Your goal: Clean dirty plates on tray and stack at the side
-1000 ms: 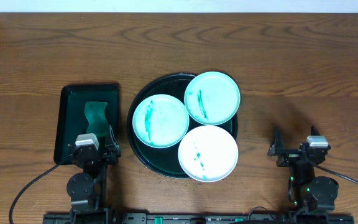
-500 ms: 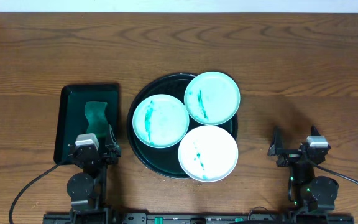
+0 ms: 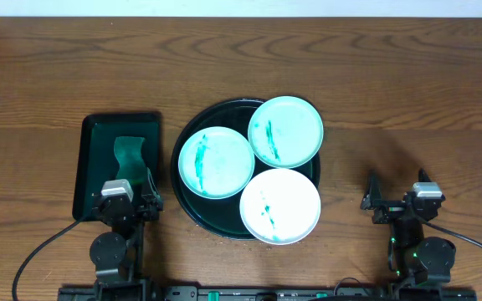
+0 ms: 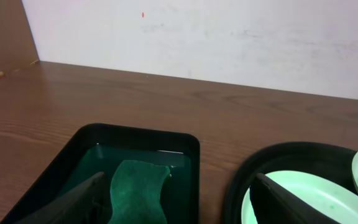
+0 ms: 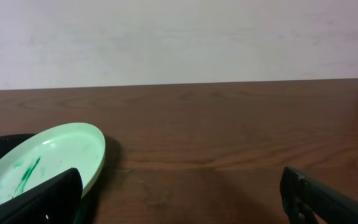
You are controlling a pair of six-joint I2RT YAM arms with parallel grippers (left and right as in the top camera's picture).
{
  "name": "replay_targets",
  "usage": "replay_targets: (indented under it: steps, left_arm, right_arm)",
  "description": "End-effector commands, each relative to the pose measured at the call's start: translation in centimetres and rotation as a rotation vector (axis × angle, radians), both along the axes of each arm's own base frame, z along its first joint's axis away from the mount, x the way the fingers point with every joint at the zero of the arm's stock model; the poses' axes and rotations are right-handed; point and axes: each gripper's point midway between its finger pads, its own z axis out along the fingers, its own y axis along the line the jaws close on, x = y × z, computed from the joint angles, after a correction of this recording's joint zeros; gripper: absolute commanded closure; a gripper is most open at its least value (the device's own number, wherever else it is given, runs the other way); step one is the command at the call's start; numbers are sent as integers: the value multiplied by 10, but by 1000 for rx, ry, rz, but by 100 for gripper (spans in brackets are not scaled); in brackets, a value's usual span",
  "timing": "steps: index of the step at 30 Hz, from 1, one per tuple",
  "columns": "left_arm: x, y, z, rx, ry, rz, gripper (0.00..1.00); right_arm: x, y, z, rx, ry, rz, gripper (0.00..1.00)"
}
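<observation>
The large round dark tray (image 3: 186,194) sits mid-table and holds three pale-mint plates with green smears: one at left (image 3: 216,161), one at back right (image 3: 285,131), one at front (image 3: 279,206). My left gripper (image 3: 124,201) is open and empty near the table's front, left of the tray. My right gripper (image 3: 396,201) is open and empty at the front right, apart from the tray. The left wrist view shows the tray's rim (image 4: 263,163) and a plate (image 4: 291,194). The right wrist view shows a plate (image 5: 45,158) at left.
A rectangular dark green tray (image 3: 97,134) with a green sponge (image 3: 130,155) stands left of the round tray, just beyond my left gripper; the sponge also shows in the left wrist view (image 4: 135,193). A white wall runs along the table's far edge.
</observation>
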Motion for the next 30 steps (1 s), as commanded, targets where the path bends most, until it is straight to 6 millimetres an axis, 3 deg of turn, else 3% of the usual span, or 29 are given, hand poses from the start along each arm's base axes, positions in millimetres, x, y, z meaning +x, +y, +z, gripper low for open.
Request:
replay_targets:
  steps: [1,23,27,30]
  left_arm:
    - [-1,0,-16,5,57,-1,27]
    - [-1,-1,-16,4,56,-8,27]
    - [-1,-11,-14,-3,52,-63,27]
    - [-1,-15,-11,-5,48,-85,27]
  right_arm:
    - [0,1,0,9,-1,6,1]
    - [0,1,0,9,-1,7,1]
    - [0,2,0,10,-1,7,1]
    - [0,6,13,14,-55,34,1]
